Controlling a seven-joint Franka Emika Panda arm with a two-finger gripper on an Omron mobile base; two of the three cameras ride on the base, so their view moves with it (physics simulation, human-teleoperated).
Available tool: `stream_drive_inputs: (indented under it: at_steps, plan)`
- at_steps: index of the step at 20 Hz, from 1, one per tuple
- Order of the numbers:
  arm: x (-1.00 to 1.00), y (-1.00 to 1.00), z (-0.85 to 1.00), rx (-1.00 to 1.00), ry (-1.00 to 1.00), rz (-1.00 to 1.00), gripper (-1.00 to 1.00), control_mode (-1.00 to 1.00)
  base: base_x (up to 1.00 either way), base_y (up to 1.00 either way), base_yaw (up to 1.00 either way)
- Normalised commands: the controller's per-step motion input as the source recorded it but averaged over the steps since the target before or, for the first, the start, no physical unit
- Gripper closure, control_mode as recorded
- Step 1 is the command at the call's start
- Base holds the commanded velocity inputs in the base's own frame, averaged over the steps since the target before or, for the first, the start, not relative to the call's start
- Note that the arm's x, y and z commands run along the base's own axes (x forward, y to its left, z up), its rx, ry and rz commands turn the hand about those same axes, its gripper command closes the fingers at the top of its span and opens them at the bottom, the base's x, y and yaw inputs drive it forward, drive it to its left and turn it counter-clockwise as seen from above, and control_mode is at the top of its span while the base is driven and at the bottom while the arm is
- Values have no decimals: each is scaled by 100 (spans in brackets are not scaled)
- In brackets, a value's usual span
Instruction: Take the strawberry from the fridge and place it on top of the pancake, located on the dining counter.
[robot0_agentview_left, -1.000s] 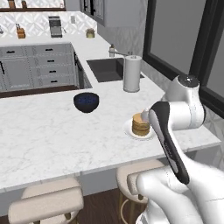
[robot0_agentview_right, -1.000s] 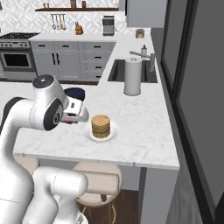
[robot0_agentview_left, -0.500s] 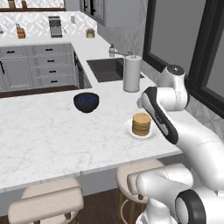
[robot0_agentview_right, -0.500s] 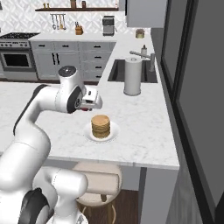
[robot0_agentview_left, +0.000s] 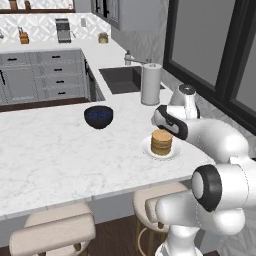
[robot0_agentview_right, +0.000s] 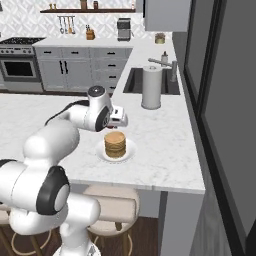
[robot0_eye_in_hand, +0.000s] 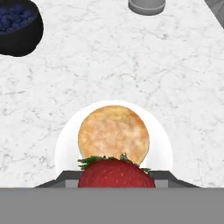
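Reaching across from the lower right of the left base view, the white arm holds its hand just above and behind a stack of golden-brown pancakes (robot0_agentview_left: 161, 142) on a round white plate (robot0_agentview_left: 148, 150). The plate sits near the front edge of the white marble-look dining counter (robot0_agentview_left: 60, 155). A dark bowl of blueberries (robot0_agentview_left: 98, 116) stands well apart to the left, and an upright white paper-towel roll (robot0_agentview_left: 151, 83) stands farther back beside the sink.

From the right base view, the gripper (robot0_agentview_right: 119, 118) hovers over the far side of the pancake stack, which lies centred on the plate, with beige cushioned stools (robot0_agentview_right: 111, 204) tucked under the counter's overhang.

Looking down in the hand view, the bright red strawberry (robot0_eye_in_hand: 116, 174) with green leaves is pinched between the narrowly parted fingers. It hangs above the near rim of the pancakes, not touching them. The blueberry bowl shows at top left.
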Motion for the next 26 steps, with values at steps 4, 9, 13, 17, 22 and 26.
stream_drive_inputs:
  at_steps: [4,9,13,17,22,26]
  plan:
    - [74,-1,-19,-3,15,0,100,-100,0,0,0]
    - [27,0,-46,0,19,0,100,-100,0,0,0]
    - [7,0,-48,0,1,0,100,-100,0,0,0]
    - [0,-3,-38,0,0,0,100,-100,0,0,0]
    - [0,0,-35,0,0,0,100,-100,0,0,0]
    - [0,0,-15,0,0,0,100,-100,0,0,0]
